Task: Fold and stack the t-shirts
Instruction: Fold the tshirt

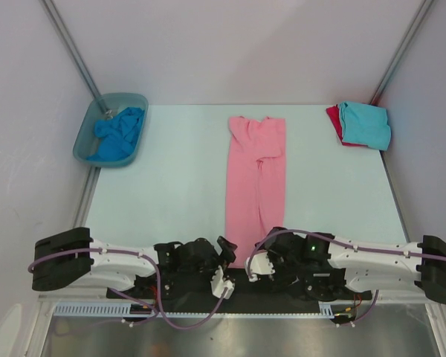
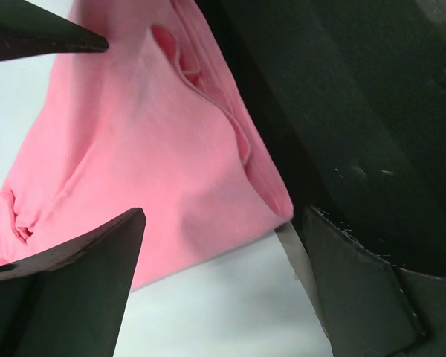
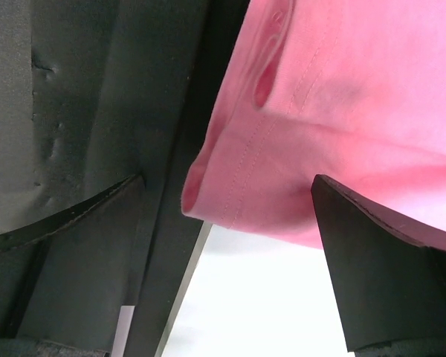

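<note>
**ENTRY: PINK T-SHIRT, LENGTHWISE STRIP, CROSS-FOLD PENDING**

**Location.** One large light pink cotton t-shirt (image 1: pixel 256 186) is laid in the middle of the pale tabletop (image 1: pixel 171 186). It is already narrowed to a long strip, and its near hem is placed just at the arms.

**Fingers.** The left fingers (image 2: pixel 82 282) are spread wide over the hem's left corner, and the right fingers (image 3: pixel 386 268) are spread wide over its right corner. Both are released and nothing is grasped. Contact with the cloth cannot be told.

**Step in hand (judged).** The near hem is to be taken and folded toward the collar end.

- Each corner should be pinched through every layer, since the doubled edges are easily split.
- Both corners should be raised together and level, then carried straight up the strip.
- The hem should be laid square before release, so that no skew or drag wrinkle is left.

**Count.**

- T-shirts, four:
  - One pink, as above.
  - One folded turquoise t-shirt (image 1: pixel 366 123), at the far right corner.
  - One red t-shirt (image 1: pixel 333 117), under the turquoise one.
  - One crumpled bright blue t-shirt (image 1: pixel 119 134), unfolded.
- Translucent grey-blue plastic tub (image 1: pixel 82 137), one, at far left, holding the blue shirt.
- Arms, two.
</note>
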Controlling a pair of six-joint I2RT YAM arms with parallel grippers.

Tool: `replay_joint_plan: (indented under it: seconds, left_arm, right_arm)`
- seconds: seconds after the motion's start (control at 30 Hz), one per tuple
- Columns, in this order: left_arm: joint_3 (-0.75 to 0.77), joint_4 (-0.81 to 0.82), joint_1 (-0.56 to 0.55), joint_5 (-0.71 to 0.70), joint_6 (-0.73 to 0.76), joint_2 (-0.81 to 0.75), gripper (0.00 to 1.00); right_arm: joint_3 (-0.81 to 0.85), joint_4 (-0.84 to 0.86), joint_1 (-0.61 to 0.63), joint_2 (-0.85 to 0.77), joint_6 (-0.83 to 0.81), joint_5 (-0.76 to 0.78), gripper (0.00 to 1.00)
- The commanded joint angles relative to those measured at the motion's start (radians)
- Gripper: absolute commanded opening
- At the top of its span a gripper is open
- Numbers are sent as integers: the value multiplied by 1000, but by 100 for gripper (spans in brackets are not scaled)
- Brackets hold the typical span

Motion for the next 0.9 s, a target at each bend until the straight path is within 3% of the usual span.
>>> replay_joint_plan:
  seconds: [0.0,0.57,0.87]
  left_arm:
    - [30,64,-7,18,0,9,93]
    - [18,98,-7,24,-39,15,86]
    - [27,98,-9,30,-37,24,85]
  right_arm:
    - [-13,35,-1,-22,-31,42,100]
    - [-115,130,-3,-20,-129,164,100]
    - [-93,190,-107,90,-195,178,100]
